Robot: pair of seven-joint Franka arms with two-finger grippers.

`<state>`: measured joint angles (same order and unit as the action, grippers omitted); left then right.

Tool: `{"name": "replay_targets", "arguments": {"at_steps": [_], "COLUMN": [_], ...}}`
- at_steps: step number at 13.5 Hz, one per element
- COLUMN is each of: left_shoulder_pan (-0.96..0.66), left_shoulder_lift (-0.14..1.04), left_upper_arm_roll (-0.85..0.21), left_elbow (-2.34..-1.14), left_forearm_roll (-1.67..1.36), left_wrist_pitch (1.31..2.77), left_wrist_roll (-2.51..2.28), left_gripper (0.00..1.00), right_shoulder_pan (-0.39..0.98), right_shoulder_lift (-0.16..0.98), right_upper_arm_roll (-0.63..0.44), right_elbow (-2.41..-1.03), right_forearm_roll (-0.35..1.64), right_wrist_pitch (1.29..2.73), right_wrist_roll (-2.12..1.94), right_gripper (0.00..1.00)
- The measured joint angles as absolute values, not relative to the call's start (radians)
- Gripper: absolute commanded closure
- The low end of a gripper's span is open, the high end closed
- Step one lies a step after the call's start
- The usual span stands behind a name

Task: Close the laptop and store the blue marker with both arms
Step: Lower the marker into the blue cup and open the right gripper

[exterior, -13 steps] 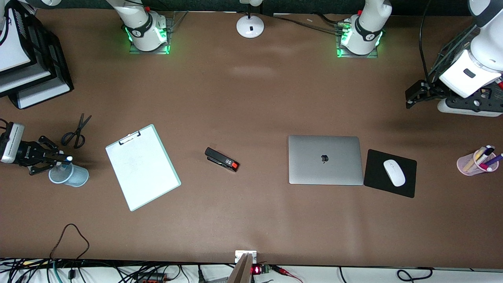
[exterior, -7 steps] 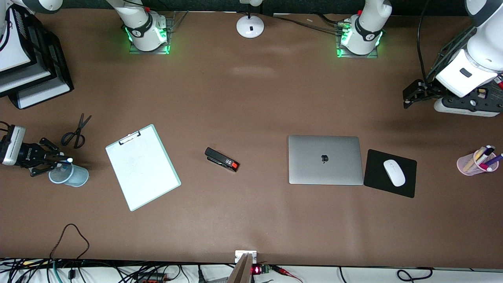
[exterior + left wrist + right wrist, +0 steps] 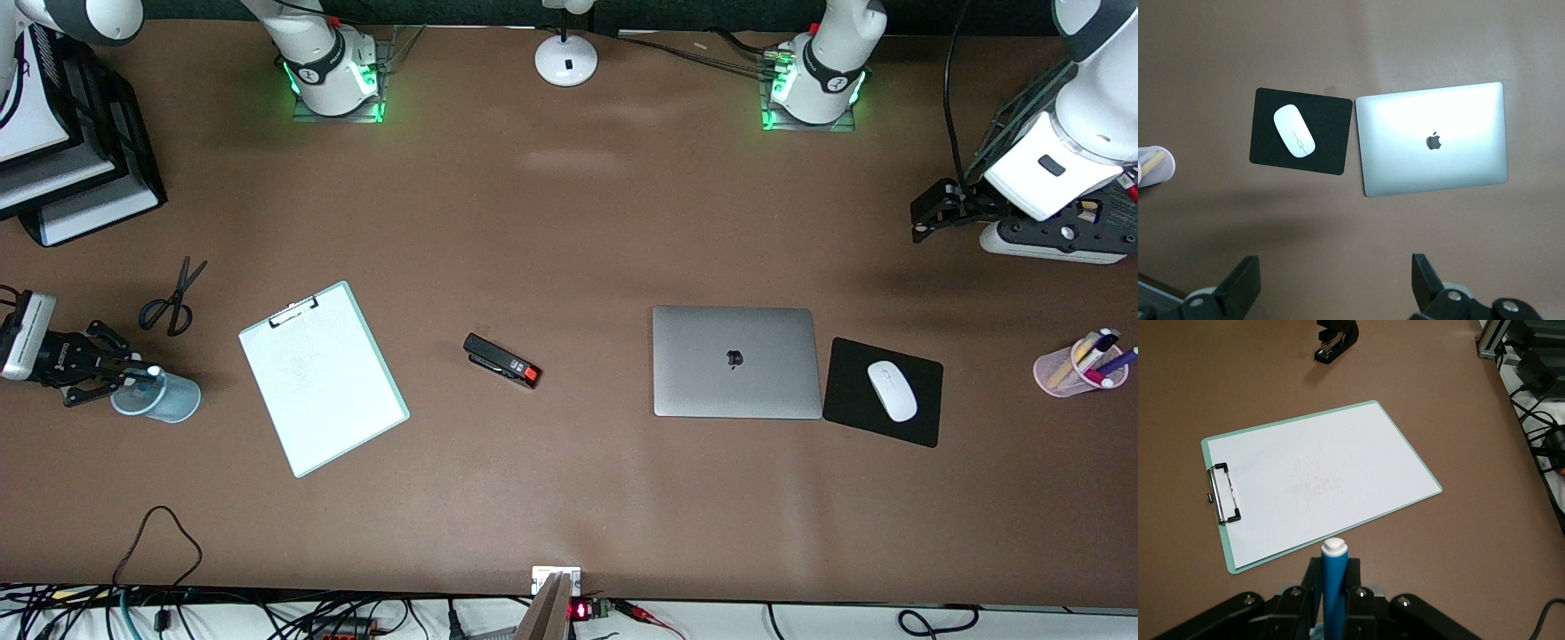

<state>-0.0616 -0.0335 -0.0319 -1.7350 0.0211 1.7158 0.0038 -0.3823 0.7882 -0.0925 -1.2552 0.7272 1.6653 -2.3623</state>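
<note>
On my front feed the laptop (image 3: 734, 361) lies shut on the table (image 3: 569, 498), lid down flat with the logo up, toward the left arm's end. A black mouse pad (image 3: 883, 391) sits just beside it, and a white mouse (image 3: 892, 390) rests on the pad. Farther toward that end stands a pink cup (image 3: 1067, 372) with pens in it.

My left end effector (image 3: 925, 219) hangs up in the air over bare table, well apart from the laptop. From its wrist camera I see the fingers (image 3: 1245, 287) spread wide with nothing between them.

My right end effector (image 3: 124, 372) is at the right arm's end, over the rim of a pale blue cup (image 3: 158, 397). It is clenched on the marker (image 3: 1334, 593): the wrist camera shows the blue barrel upright between the fingers, white end on top. In the front feed the marker's white tip shows above the cup's mouth; I cannot tell how deep the barrel sits inside.

Scissors (image 3: 172, 299) lie near the cup, farther from the front camera. A clipboard (image 3: 322, 377) and a black stapler (image 3: 500, 360) lie between the cup and the laptop.
</note>
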Motion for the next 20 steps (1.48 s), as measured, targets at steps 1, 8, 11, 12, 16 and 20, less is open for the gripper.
{"name": "replay_targets", "arguments": {"at_steps": [1,8,11,12,16,20], "left_shoulder_pan": [-0.062,-0.062,-0.062,-0.062,-0.062,-0.062], "left_shoulder_lift": [-0.033,-0.033,-0.033,-0.033,-0.033,-0.033], "left_upper_arm_roll": [-0.032,-0.032,-0.032,-0.032,-0.032,-0.032], "left_elbow": [-1.735,-1.735,-1.734,-1.734,-1.734,-1.734], "left_forearm_roll": [0.021,0.021,0.021,0.021,0.021,0.021], "left_wrist_pitch": [1.715,1.713,1.713,1.713,1.713,1.711], "left_wrist_roll": [0.004,0.004,0.004,0.004,0.004,0.004], "left_gripper": [0.00,0.00,0.00,0.00,0.00,0.00], "right_shoulder_pan": [-0.389,-0.412,-0.423,-0.427,-0.441,-0.444], "right_shoulder_lift": [0.794,0.807,0.820,0.823,0.835,0.858], "right_upper_arm_roll": [-0.092,-0.092,-0.092,-0.092,-0.092,-0.092], "right_elbow": [-1.254,-1.254,-1.253,-1.253,-1.253,-1.253], "right_forearm_roll": [0.738,0.814,0.820,0.820,0.820,0.839], "right_wrist_pitch": [1.664,1.638,1.637,1.637,1.636,1.636], "right_wrist_roll": [-2.365,-2.367,-2.367,-2.367,-2.367,-2.367], "right_gripper": [0.95,0.95,0.95,0.95,0.94,0.94]}}
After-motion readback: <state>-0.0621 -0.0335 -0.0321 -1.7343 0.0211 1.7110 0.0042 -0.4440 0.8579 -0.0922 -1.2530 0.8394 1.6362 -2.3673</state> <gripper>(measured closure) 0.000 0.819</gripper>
